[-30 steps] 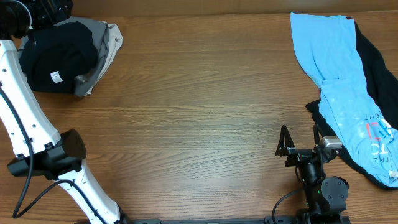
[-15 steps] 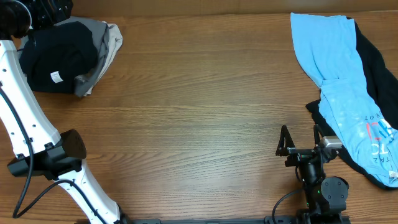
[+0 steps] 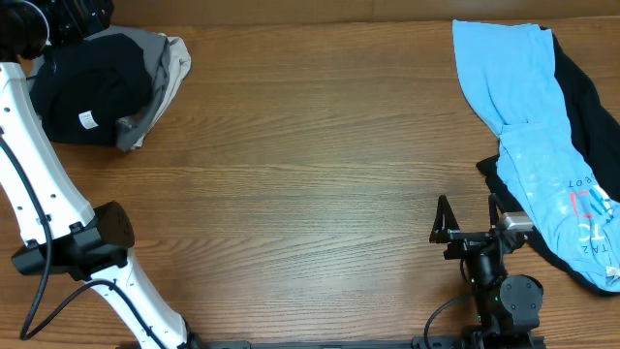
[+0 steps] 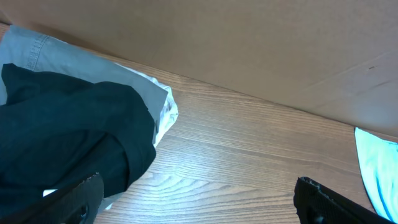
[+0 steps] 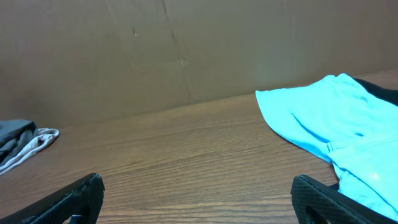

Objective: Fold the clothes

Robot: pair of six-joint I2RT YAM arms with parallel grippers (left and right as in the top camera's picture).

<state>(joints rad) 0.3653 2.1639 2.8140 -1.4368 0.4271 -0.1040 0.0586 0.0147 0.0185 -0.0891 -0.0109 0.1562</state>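
Both spread wide and empty: left gripper [image 4: 199, 205], right gripper [image 3: 468, 221]. A black shirt [image 3: 87, 92] lies heaped on grey clothes [image 3: 160, 58] at the far-left corner of the desk [image 3: 310, 165]; a blue shirt [image 3: 528, 107] lies far-right. Risk: one pinch may lift both layers.

Robot-manipulation laboratory bench. A bare wood-grain counter [image 3: 310, 194] serves as the work surface, closed off at the back by a plain brown cardboard panel [image 4: 249, 50] with visible creases, the kind of makeshift backdrop used in test set-ups. Two robot arms rise from the near edge: a long white left arm [image 3: 29, 174] with an exposed black cable [image 3: 39, 286] looping beside it, and a compact black right arm [image 3: 499, 286]. Test items lie at the far corners: a heap of black and grey garments [image 3: 97, 87] and a light blue garment [image 3: 518, 97] spread over a black one
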